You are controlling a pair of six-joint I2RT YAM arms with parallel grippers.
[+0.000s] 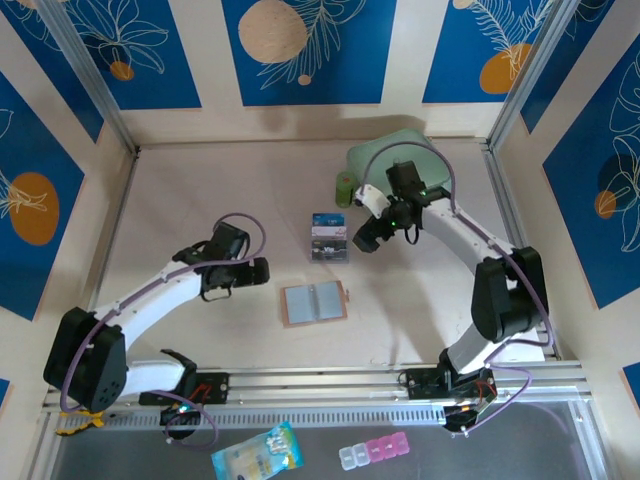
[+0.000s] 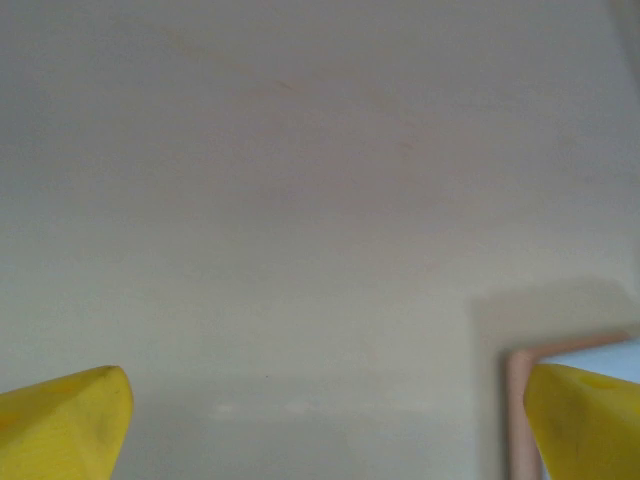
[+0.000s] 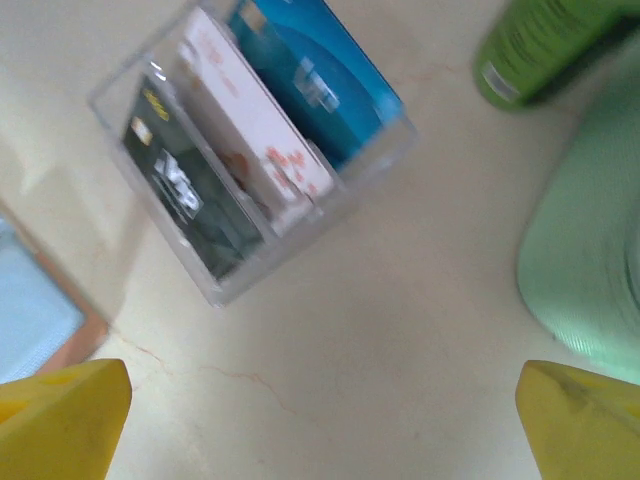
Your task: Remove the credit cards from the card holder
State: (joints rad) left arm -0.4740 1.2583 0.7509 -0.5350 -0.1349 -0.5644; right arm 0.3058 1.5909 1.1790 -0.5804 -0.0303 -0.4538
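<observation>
The card holder lies spread open on the table, tan edged with grey-blue pockets facing up. Its corner shows at the lower left of the right wrist view and its tan edge in the left wrist view. The credit cards, blue, white and dark, lie side by side in what looks like a clear tray just beyond the holder. My left gripper hovers left of the holder, its jaws open and empty. My right gripper is beside the cards on their right, also open and empty.
A green bottle and a mint-green pouch sit behind the right gripper. A light-blue packet and a pill box lie in front of the base rail. Walls close in the table's sides.
</observation>
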